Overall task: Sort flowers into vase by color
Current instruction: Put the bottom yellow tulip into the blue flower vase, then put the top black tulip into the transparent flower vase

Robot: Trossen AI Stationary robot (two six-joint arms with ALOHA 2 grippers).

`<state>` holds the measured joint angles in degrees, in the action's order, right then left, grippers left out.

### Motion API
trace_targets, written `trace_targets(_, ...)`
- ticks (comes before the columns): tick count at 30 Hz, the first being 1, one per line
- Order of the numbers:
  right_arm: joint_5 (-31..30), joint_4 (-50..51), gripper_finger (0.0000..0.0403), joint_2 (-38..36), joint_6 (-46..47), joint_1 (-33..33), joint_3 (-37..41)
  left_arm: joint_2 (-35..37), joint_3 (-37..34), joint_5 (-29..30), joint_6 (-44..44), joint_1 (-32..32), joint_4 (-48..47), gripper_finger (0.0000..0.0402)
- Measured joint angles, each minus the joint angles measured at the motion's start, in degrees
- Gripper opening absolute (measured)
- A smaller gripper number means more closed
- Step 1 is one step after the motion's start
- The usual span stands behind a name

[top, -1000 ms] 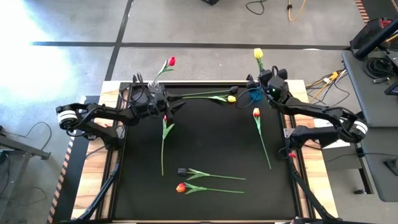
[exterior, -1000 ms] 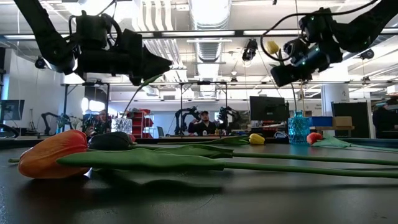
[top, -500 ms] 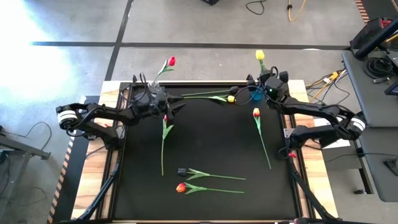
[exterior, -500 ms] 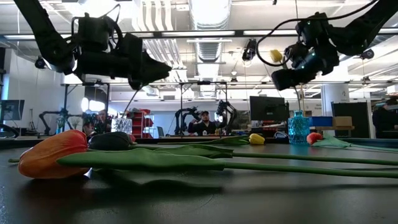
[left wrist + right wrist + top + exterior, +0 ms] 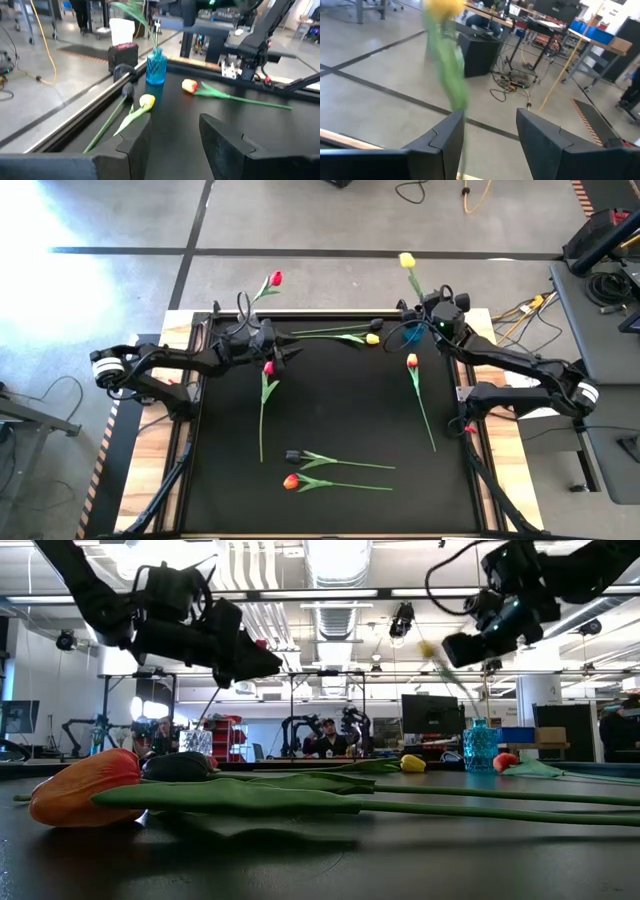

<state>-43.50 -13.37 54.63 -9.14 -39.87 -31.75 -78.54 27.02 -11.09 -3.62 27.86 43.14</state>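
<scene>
Fingers of right gripper spread beside yellow tulip in blue vase, far right; left gripper spread, empty. Tulip light, floppy; grip mid-stem.

We see a bench with a black top framed by pale wood edges. Lying flat on it near the front are an orange tulip and, just behind it, a near-black tulip, stems pointing right. A red tulip lies toward the left, stem running forward. An orange tulip lies toward the right. At the back lies a yellow tulip, and just beside it stands a blue vase.
</scene>
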Motion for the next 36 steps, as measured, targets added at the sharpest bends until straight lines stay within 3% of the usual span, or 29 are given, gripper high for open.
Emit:
trace_targets(5,0.0,3.8,0.0164,-5.2,-0.4,2.5,0.0,0.0,1.4,0.0,0.7,0.0,-4.7,0.0152)
trace_targets(13,-0.1,9.0,0.0149,-12.1,0.2,9.2,0.0,0.0,1.4,-2.3,2.1,0.0,-4.5,0.0139)
trace_targets(20,-0.1,16.5,0.0124,-13.3,4.4,22.2,-1.9,0.0,-4.4,-5.6,2.8,-0.7,8.6,0.0081)
trace_targets(28,0.0,27.3,0.0086,-6.3,16.1,42.5,-6.7,0.0,-11.6,-6.2,1.9,-2.3,20.6,0.0008)
trace_targets(32,0.7,34.4,0.007,1.4,22.5,51.6,-11.7,0.0,-13.8,-6.3,1.9,-2.3,24.2,0.0002)
trace_targets(36,8.9,40.1,0.0063,11.4,27.7,57.1,-18.4,0.0,-14.8,-7.1,1.9,-2.3,26.5,0.0001)
